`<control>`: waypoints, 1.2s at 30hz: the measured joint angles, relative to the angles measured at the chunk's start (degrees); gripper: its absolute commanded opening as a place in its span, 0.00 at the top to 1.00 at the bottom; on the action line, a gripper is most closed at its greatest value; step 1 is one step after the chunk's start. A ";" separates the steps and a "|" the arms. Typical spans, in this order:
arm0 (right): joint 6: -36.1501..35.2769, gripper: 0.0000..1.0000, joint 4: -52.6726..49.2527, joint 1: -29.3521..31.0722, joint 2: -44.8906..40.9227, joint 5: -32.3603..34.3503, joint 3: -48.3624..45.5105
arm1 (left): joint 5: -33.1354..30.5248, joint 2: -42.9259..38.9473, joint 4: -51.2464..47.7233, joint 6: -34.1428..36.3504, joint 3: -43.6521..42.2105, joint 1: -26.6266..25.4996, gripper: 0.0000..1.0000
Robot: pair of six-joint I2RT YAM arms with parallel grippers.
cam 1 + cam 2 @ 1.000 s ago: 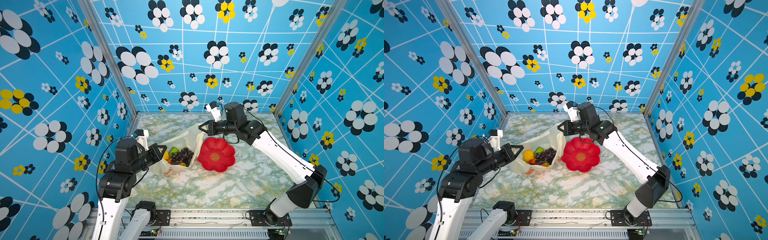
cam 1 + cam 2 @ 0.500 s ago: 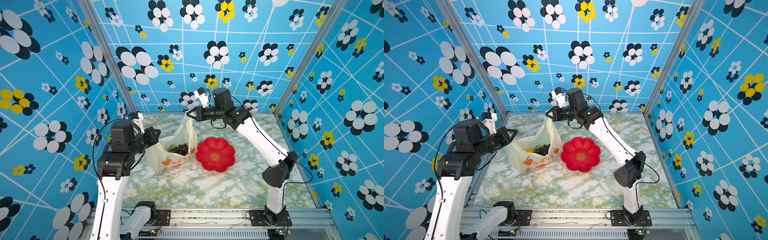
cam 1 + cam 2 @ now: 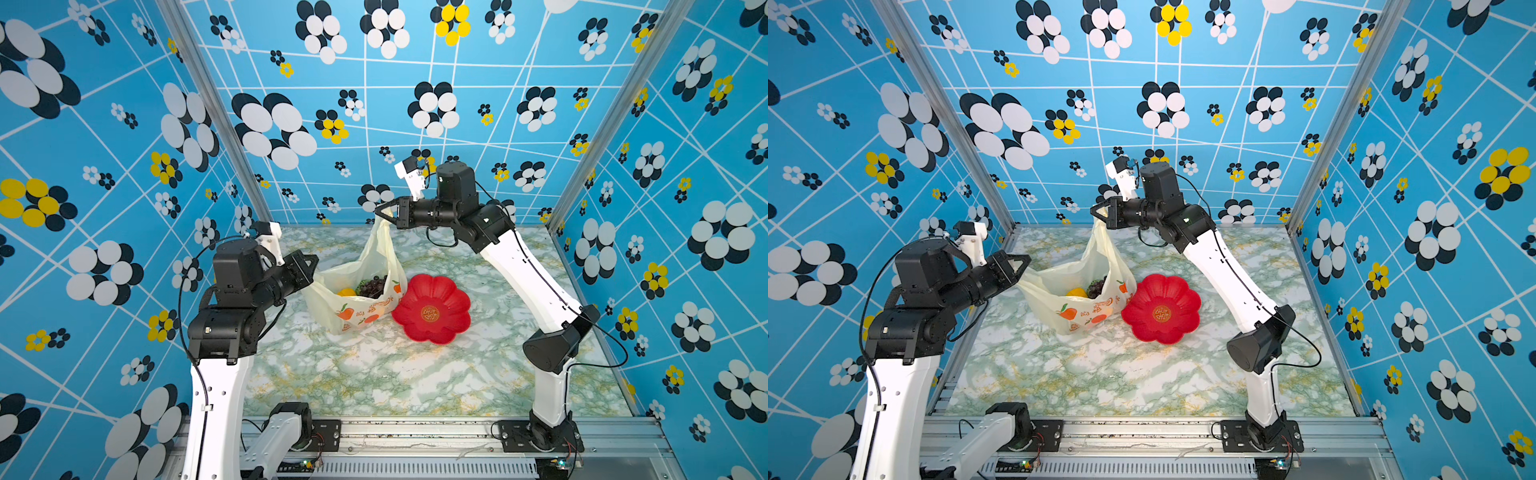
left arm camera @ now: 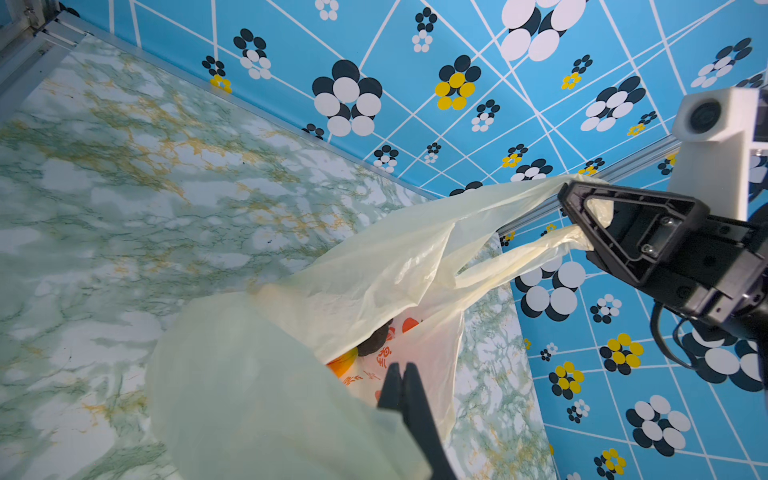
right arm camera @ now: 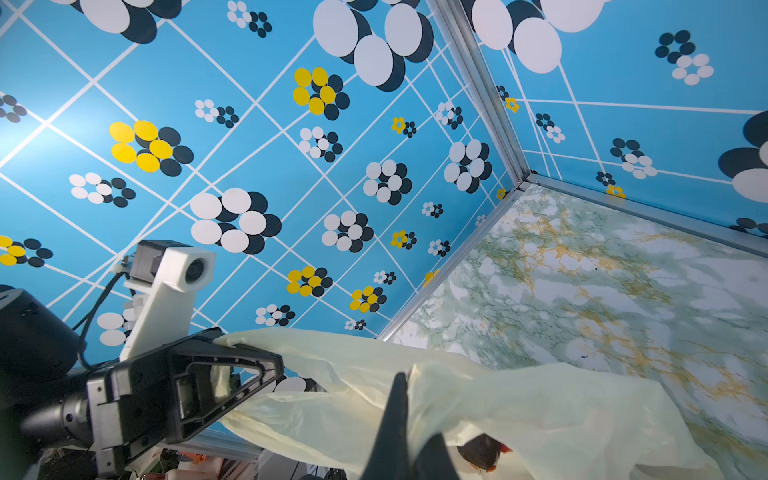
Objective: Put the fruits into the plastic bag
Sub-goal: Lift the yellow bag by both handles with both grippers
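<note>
While the left pincer [image 3: 312, 262] and the right pincer [image 3: 379, 212] are each pinched shut on a handle of the plastic bag [image 3: 357, 309], the right one held higher, the bag sags open between them with its base off the table [image 3: 374, 374]. The fruits [image 3: 370, 286] lie inside the bag, which hangs just beside a red flower-shaped dish [image 3: 432, 309].

Robot-lab booth: patterned walls [image 3: 124, 137], marbled tabletop [image 3: 374, 374].

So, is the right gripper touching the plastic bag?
Touching. In the right wrist view the right gripper is shut on the plastic bag; in both top views the bag hangs taut from its tip.
</note>
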 measured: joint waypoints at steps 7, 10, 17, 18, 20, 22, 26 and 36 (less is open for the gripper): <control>0.50 1.00 -0.46 -0.09 0.02 -0.07 0.11 | 0.94 -1.95 3.10 -2.78 -0.02 0.00 1.00; 1.33 1.00 -0.31 -0.09 0.02 -0.57 0.13 | 1.36 -2.71 4.22 -3.78 -0.02 0.00 1.00; 1.99 1.00 -0.52 -0.09 -0.15 -1.31 -0.20 | 1.49 -4.00 5.70 -5.01 -2.14 0.22 1.00; 2.14 1.00 -0.81 -0.09 -0.15 -1.57 0.02 | 1.44 -4.15 5.97 -5.35 -2.43 0.26 1.00; 2.14 1.00 -1.25 -0.04 -0.15 -1.77 0.63 | 0.83 -4.87 6.56 -5.75 -2.78 0.26 1.00; 2.03 1.00 -1.09 0.07 -0.50 -1.60 0.76 | -0.13 -6.23 7.19 -5.79 -2.78 0.26 1.00; 1.90 1.00 -1.22 0.26 -1.44 -1.33 0.63 | -0.48 -8.74 9.60 -7.61 -4.39 0.26 1.00; 1.90 1.00 -2.12 0.72 -1.84 -1.51 -0.24 | -0.24 -8.59 11.23 -10.51 -6.93 0.26 1.00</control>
